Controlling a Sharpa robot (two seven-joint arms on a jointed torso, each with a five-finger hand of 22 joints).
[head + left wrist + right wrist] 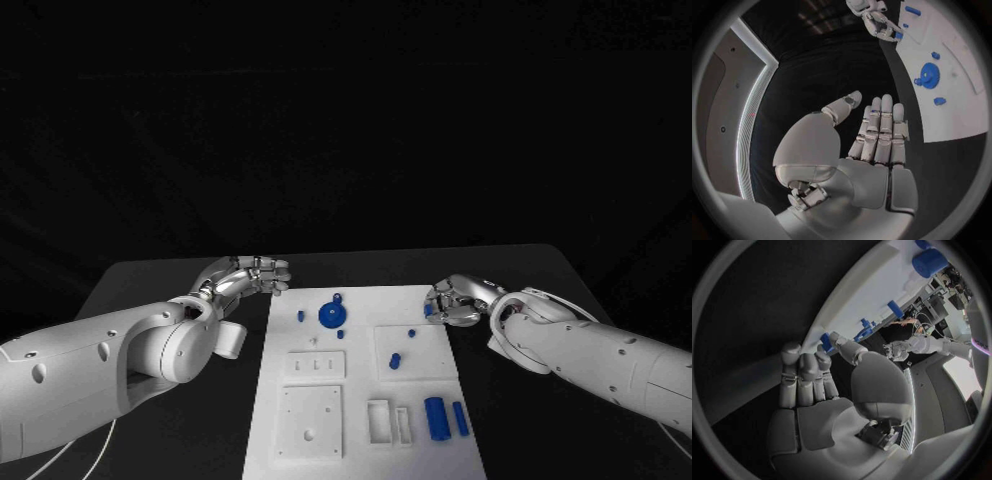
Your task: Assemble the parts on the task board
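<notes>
Task board [274, 440] carries blue gear [332, 317], blue cylinder [436, 418].

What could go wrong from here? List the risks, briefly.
1. The right hand is at a small blue part on the task board's right edge; a slip could knock it off.
2. The open left hand hovers by the board's far left corner; a sweep might shove the board or the blue gear.
</notes>
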